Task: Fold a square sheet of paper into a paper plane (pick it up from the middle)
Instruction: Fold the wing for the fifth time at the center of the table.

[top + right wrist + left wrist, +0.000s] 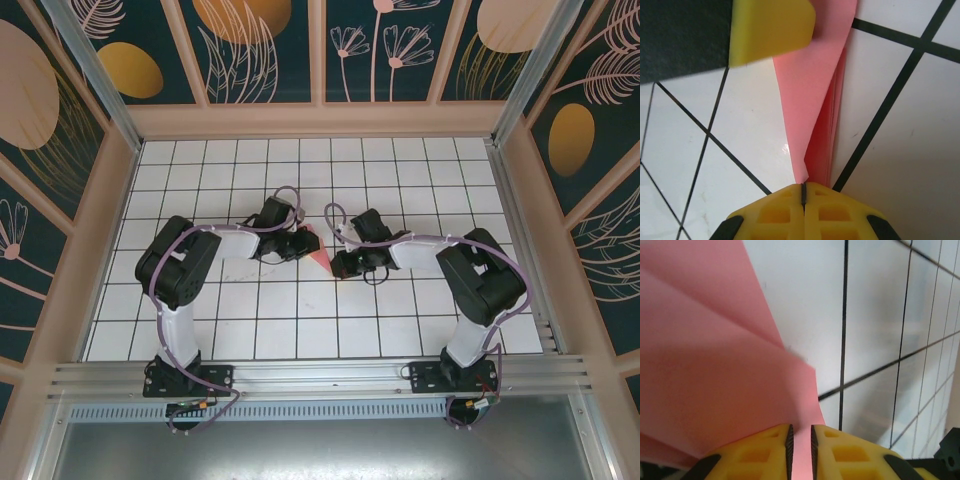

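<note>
Right wrist: left fingers overlap pink paper.

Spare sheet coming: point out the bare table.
Free: far rows of the table along the back wall, and near tiles between the arm bases. Crowded: mid-table, where left gripper and right gripper meet at the pink paper.

folded paper — between left pincer, right pincer

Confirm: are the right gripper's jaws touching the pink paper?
Touching. Right wrist view: the tip of the pink paper runs straight into the closed jaws of the right gripper, with no gap showing.
</note>
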Robot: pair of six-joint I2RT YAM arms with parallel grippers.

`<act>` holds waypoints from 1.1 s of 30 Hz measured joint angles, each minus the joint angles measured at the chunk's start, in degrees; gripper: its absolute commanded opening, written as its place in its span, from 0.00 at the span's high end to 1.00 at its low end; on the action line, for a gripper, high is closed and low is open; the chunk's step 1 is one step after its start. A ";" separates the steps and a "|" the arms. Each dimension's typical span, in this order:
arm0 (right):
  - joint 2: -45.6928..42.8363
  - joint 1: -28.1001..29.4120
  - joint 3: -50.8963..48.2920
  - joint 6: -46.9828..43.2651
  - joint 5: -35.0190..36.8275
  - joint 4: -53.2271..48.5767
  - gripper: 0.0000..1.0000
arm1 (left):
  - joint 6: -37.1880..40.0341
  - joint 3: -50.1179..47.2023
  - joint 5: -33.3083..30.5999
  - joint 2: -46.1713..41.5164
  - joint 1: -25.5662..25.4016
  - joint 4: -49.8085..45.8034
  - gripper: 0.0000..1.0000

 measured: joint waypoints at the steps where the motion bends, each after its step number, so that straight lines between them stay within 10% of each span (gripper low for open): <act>1: 0.00 -0.33 -0.28 0.48 -1.11 0.55 1.00 | 0.28 -0.79 -0.85 -0.59 0.26 1.16 0.76; 33: 3.98 -2.60 -1.25 10.36 -11.23 6.78 1.00 | -4.55 -18.67 2.69 -5.01 -0.81 29.99 0.82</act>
